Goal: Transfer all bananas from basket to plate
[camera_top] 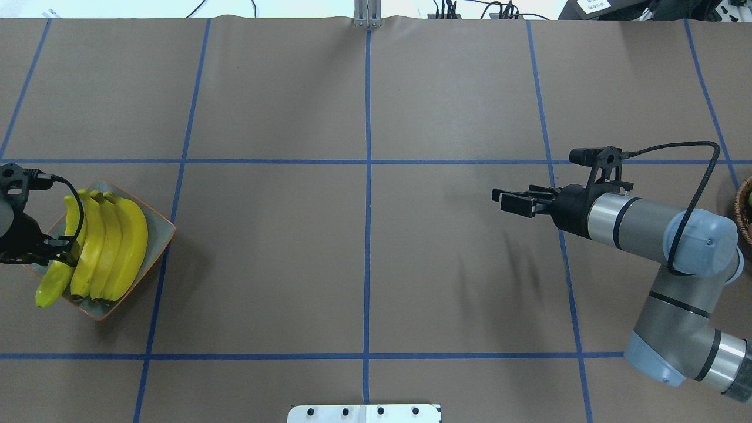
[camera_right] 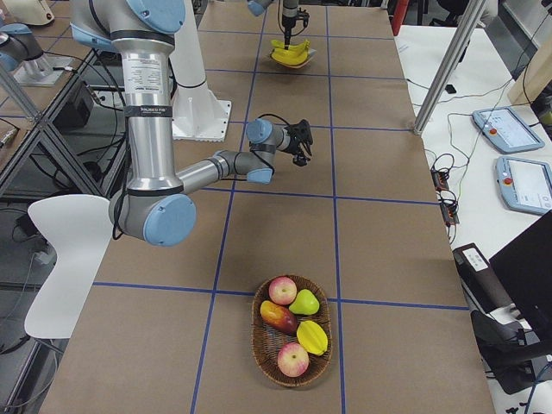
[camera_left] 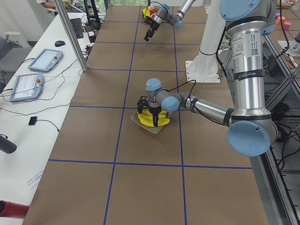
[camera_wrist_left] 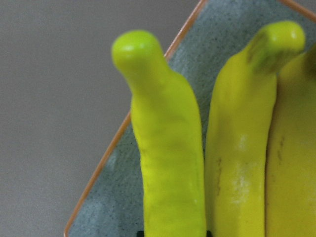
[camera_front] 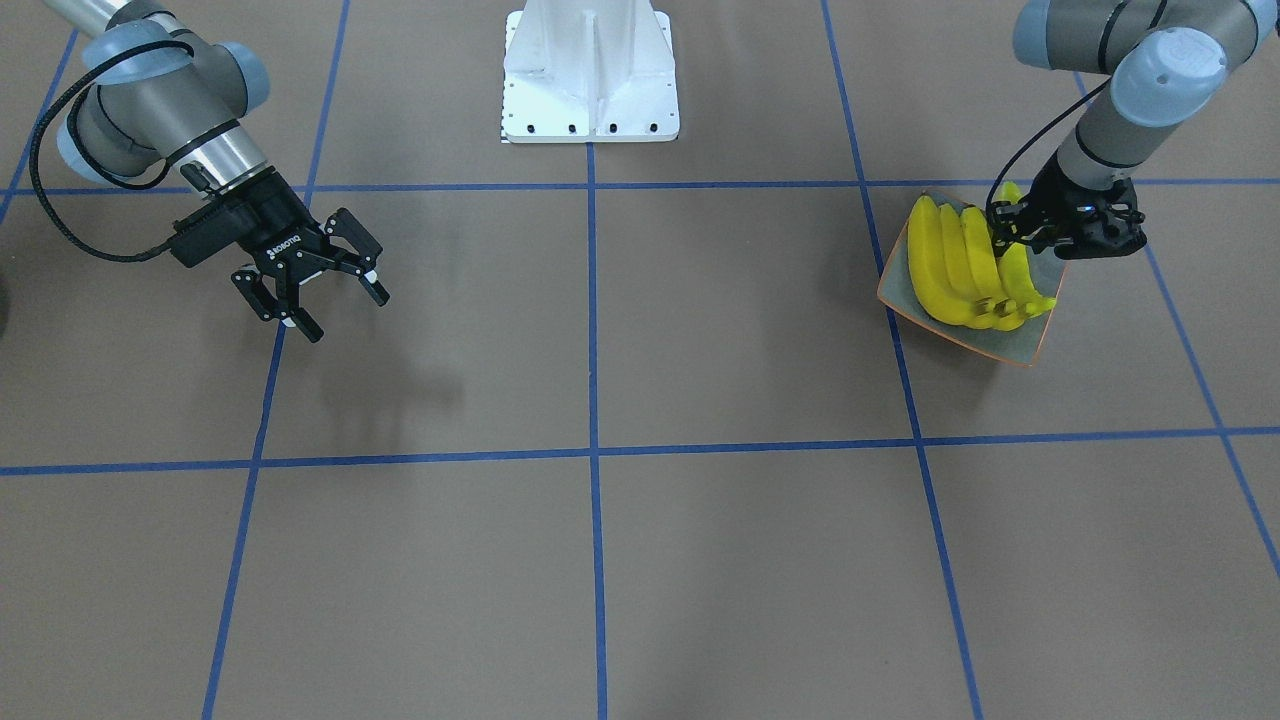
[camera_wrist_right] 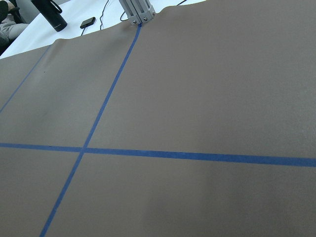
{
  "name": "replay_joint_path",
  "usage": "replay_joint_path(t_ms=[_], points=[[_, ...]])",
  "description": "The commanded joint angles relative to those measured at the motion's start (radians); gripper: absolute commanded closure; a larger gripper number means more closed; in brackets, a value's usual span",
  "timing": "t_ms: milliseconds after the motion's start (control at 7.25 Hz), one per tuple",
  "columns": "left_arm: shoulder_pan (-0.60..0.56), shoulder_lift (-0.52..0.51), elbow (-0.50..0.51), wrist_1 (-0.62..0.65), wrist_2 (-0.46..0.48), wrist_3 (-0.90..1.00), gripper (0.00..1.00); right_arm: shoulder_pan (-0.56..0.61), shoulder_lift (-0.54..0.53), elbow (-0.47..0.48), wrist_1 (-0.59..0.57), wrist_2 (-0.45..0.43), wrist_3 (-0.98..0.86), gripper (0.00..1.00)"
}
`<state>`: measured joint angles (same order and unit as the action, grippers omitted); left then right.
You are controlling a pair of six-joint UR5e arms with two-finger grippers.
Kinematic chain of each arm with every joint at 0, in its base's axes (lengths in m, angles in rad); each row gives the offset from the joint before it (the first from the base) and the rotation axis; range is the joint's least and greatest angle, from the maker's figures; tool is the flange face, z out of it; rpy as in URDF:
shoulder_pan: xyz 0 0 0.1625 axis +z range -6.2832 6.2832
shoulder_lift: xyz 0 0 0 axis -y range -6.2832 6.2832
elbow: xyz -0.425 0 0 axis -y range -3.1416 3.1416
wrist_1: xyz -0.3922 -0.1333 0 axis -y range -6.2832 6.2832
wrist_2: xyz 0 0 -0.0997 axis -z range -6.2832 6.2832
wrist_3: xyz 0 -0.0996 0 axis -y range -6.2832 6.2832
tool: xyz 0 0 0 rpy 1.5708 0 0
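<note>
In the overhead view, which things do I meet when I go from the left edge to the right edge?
plate with the bananas → white robot base → right gripper → basket. The left gripper overlaps the plate, so I omit it.

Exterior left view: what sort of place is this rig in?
Most likely a robotics lab workcell. The table is papered brown and taped into a blue grid, teach pendants lie on the side bench, and aluminium frame posts stand at the table's edge.

banana (camera_front: 1018, 272) under left gripper (camera_front: 1008, 238) partly hidden, basket (camera_top: 742, 209) cut off
</note>
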<state>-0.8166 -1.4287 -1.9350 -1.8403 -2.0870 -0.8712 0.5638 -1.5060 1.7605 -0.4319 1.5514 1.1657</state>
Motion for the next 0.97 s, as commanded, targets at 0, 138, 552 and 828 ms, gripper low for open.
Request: replay_joint_path(t_ms=[0, 138, 552, 828], points=[[-0.001, -0.013, -0.002, -0.001, 0.013, 0.009, 0.00, -0.001, 0.001, 0.001, 0.001, 0.001, 0.019, 0.00], [-0.002, -0.025, -0.028, 0.003, -0.008, 0.008, 0.00, 0.001, -0.002, 0.004, 0.001, 0.003, 0.019, 0.00], [-0.118, -0.030, -0.113, 0.006, -0.157, 0.014, 0.00, 0.138, -0.106, 0.033, -0.011, 0.179, 0.000, 0.00], [-0.215, -0.032, -0.114, 0.010, -0.156, 0.207, 0.00, 0.375, -0.161, 0.016, -0.062, 0.452, -0.102, 0.00]])
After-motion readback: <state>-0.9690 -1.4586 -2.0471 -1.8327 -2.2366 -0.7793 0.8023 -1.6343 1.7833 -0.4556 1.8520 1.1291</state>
